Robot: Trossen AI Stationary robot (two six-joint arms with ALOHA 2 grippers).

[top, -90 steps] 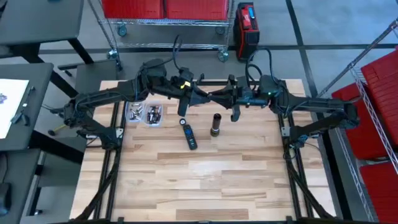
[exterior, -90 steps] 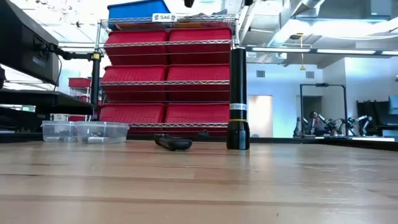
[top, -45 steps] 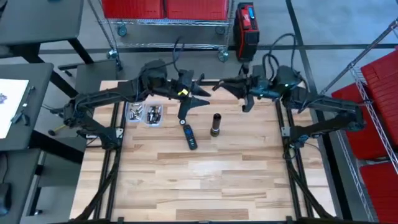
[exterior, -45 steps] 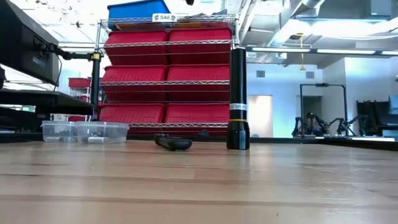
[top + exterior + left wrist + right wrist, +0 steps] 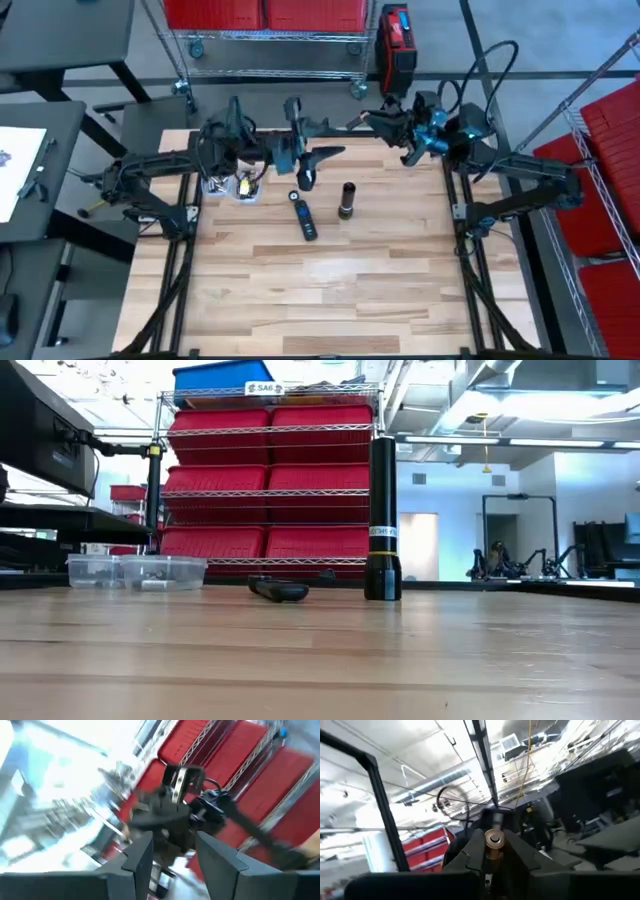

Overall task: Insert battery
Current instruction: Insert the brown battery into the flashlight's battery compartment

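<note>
1. Writing: the blue bin [image 5: 222, 377] on top of the wire shelf at the upper left of the low view carries a white label, reading "SA6". The flashlight body [image 5: 383, 520] has a pale band with lettering, which is illegible.
2. Right gripper [image 5: 493, 851]: raised above the upper right of the tabletop [image 5: 330, 290] in the high view, its jaws are clamped on a battery [image 5: 493, 841], whose brass-coloured end faces the wrist camera.
3. Left gripper [image 5: 172, 851]: held over the upper middle of the tabletop in the high view. Its jaws stand apart, with nothing between them.
4. Count: one flashlight body stands upright near the centre of the high view. One dark remote-like piece [image 5: 305, 220] lies flat just left of it. One small round cap [image 5: 293, 196] lies above that piece. Two clear trays [image 5: 232, 183] of small parts sit side by side at the upper left.
</note>
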